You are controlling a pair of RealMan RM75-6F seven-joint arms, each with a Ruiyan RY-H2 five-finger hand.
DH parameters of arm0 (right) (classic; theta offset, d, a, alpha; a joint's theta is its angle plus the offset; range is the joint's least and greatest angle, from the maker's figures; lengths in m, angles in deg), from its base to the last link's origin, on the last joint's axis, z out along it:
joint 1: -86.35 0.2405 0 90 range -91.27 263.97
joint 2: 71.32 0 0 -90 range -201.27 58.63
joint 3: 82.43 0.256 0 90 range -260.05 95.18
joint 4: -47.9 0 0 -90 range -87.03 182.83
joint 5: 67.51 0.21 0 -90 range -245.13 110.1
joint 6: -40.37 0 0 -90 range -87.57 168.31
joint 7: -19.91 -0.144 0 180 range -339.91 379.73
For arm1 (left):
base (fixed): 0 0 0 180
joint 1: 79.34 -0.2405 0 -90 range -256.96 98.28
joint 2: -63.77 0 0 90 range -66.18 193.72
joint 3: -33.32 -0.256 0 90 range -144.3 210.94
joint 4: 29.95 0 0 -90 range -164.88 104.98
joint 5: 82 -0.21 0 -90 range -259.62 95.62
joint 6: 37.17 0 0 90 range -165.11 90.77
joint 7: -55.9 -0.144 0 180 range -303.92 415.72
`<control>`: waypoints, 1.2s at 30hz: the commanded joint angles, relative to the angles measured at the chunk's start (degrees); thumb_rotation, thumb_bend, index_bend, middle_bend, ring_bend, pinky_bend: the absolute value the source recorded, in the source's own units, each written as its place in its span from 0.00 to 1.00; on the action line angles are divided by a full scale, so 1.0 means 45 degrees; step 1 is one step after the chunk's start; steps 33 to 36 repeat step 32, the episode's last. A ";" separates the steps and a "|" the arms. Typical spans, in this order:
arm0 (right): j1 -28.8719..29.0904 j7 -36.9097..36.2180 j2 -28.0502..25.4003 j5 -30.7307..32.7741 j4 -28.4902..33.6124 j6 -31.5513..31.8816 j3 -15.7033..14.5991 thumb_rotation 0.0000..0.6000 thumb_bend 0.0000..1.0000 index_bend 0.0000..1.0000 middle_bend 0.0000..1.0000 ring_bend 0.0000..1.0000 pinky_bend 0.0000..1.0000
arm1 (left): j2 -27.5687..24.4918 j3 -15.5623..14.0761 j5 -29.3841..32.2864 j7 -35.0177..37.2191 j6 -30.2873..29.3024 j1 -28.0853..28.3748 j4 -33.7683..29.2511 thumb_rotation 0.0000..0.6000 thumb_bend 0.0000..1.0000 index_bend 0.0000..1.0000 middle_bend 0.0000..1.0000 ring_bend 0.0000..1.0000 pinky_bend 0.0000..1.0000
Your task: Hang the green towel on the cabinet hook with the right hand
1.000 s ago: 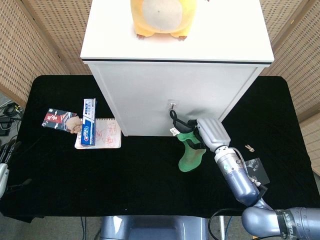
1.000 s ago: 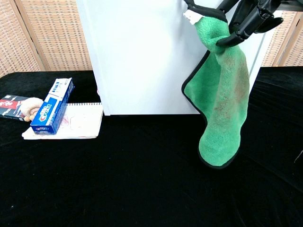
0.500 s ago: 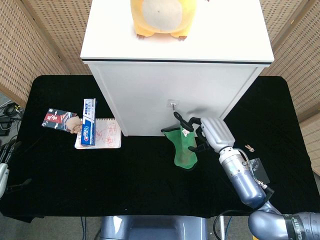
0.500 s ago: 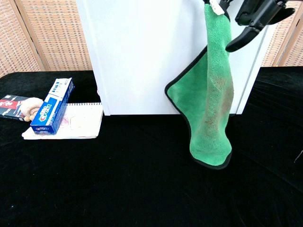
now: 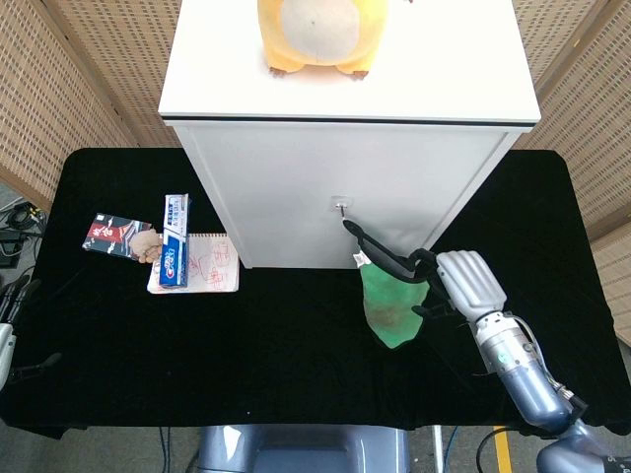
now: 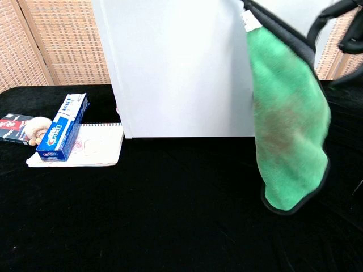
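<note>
The green towel [image 5: 392, 307] with black trim hangs in front of the white cabinet [image 5: 345, 187], right of the small hook [image 5: 340, 207]. Its black loop [image 5: 380, 246] stretches taut from just under the hook out to my right hand [image 5: 465, 284], whose dark fingers [image 5: 424, 259] hold the trim. In the chest view the towel [image 6: 288, 130] is blurred and drapes right of the cabinet front, with the right hand's fingers [image 6: 332, 14] at the top right corner. My left hand [image 5: 8, 330] is at the far left edge, fingers apart, holding nothing.
A blue toothpaste box [image 5: 175, 251] lies on a notepad [image 5: 202, 266] left of the cabinet, beside a red-and-black packet [image 5: 110, 235]. A yellow plush toy [image 5: 315, 34] sits on the cabinet top. Wicker screens [image 6: 57, 42] stand behind the black table [image 5: 246, 355].
My right hand has moved right and back from the cabinet, drawing the loop taut from the hook. The towel has shifted a little right with the hand, still hanging left of it.
</note>
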 commanded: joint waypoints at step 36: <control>-0.5540 -0.1685 0.2583 -0.7530 -0.8303 0.6002 -0.2004 1.00 0.00 0.00 0.00 0.00 0.00 | 0.0023 -0.0093 -0.0711 -0.0084 -0.1107 -0.0487 -0.0062 1.00 0.00 0.00 0.00 0.00 0.00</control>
